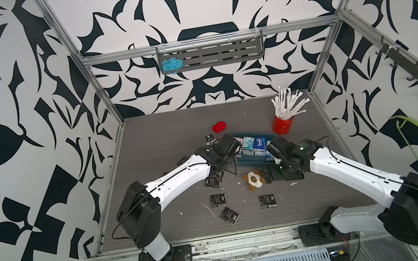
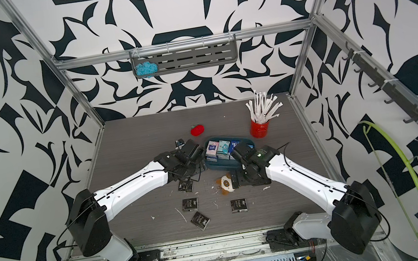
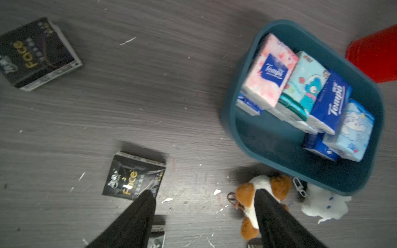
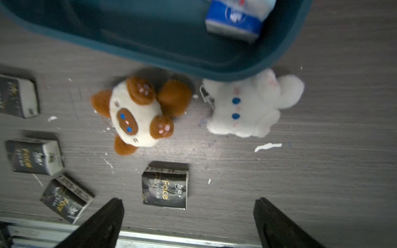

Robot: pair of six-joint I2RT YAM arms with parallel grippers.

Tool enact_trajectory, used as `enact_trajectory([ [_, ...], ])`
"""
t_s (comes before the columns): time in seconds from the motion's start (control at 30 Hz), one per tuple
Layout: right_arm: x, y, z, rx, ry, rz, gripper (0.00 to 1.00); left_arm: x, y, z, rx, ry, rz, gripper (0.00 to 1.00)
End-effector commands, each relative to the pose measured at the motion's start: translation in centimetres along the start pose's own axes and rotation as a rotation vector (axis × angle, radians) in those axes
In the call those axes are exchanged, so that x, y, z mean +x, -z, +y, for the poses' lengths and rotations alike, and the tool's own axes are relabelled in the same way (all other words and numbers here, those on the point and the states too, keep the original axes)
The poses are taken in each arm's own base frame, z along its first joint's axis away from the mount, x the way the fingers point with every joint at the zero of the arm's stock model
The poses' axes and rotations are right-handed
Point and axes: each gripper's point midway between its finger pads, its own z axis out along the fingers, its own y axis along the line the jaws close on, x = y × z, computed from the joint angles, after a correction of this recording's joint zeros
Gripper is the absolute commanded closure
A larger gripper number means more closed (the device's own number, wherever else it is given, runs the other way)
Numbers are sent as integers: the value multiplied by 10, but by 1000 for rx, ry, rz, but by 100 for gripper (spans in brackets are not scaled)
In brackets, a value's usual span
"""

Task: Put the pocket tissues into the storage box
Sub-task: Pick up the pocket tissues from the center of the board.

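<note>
Four black packs [image 1: 218,200] lie flat and loose on the near table, clear of both arms. A fifth black pack [image 1: 211,181] sits half under the left arm, and more may be hidden further back. Those pocket tissues aren't boxed yet.

Next out are two toys: a brown-and-white plush [image 4: 137,116] and a white plush [image 4: 251,105]. The white one touches the near wall of the storage box [image 1: 252,162]. Both are clutter, so leave them.

Left gripper [image 3: 204,193]: jaws apart, empty, above the table beside the box.

Right gripper [image 4: 188,200]: spread wide, empty, at the box's near edge. Its wrist view faces a black pack, which I'd guess is the next pick.

In the box there are at least seven coloured packs [image 3: 270,70], stacked flat in two layers along the far side. That probably leaves floor for the black ones.

Far end: one red cup [image 1: 283,123] and one red plush [image 1: 219,126].
</note>
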Motion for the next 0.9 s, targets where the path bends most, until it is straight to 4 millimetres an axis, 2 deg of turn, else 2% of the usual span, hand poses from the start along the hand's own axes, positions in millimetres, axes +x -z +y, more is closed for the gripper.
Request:
enact_trajectory([
  [0.0,15,0,-1,10,-6,19,0,-2,13,13,-6,37,-34,21],
  [0.2,37,-18,28,-69,38,76,0,-6,19,24,-22,-33,-26,19],
  [0.3,45,-31,37,-73,54,88,2,-8,21,29,-35,-59,-29,18],
  [0.6,49,-55,38,-66,8,99,5,-13,30,51,-1,-33,-6,18],
  [0.77,52,-65,44,5,44,103,4,-11,30,68,10,7,15,18],
  [0.87,51,-71,38,80,35,108,6,-11,32,75,13,12,15,18],
])
